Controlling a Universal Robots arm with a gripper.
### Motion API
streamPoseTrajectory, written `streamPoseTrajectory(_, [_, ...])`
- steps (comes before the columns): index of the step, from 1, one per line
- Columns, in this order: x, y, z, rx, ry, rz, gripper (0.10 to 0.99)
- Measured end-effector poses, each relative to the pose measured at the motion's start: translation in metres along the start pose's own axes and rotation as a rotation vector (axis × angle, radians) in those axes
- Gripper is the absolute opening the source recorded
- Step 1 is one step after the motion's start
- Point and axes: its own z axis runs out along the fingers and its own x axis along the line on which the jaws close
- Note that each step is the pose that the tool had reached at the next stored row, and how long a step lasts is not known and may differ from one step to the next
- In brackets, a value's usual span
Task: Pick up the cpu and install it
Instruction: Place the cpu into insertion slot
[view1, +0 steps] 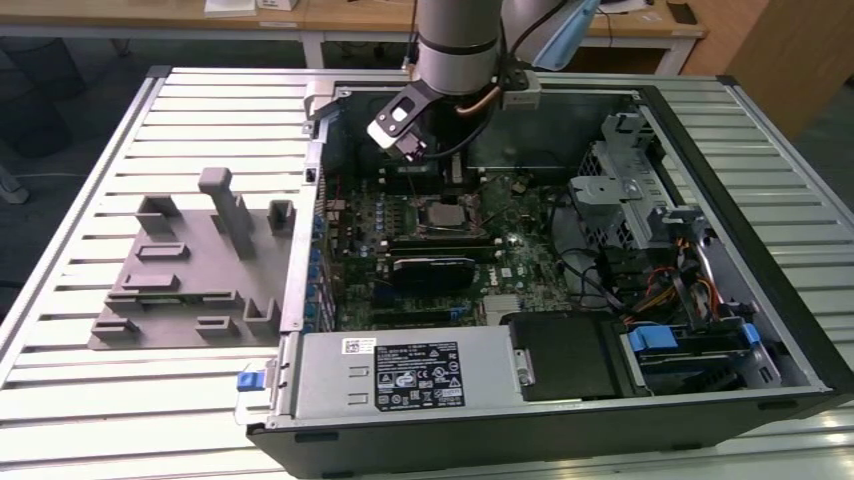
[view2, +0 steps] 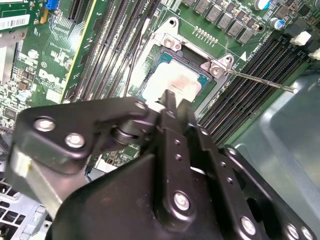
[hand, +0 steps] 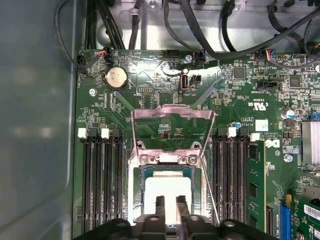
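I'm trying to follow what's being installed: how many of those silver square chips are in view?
1. The cpu sits in the motherboard socket, just under the end effector. The arm may hide others.

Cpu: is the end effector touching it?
Cannot tell. In both wrist views the end effector hangs right over the cpu and overlaps it, but neither view shows contact or a gap plainly.
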Motion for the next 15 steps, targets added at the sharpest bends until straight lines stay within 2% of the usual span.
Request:
streamPoseTrajectory(1, [0.0,0.0,-0.0002,0.0,0.0,0.0,0.231])
streamPoseTrajectory(3, [0.0,0.0,-0.0005,0.0,0.0,0.0,0.114])
streamPoseTrajectory(8, [0.0,0.0006,-0.0012,0.0,-0.0001,0.0,0.106])
streamPoseTrajectory(12, [-0.0001,0.0059,-0.0012,0.001,-0.0003,0.0,0.106])
streamPoseTrajectory(15, [-0.0001,0.0062,-0.0067,0.001,-0.0001,0.0,0.106])
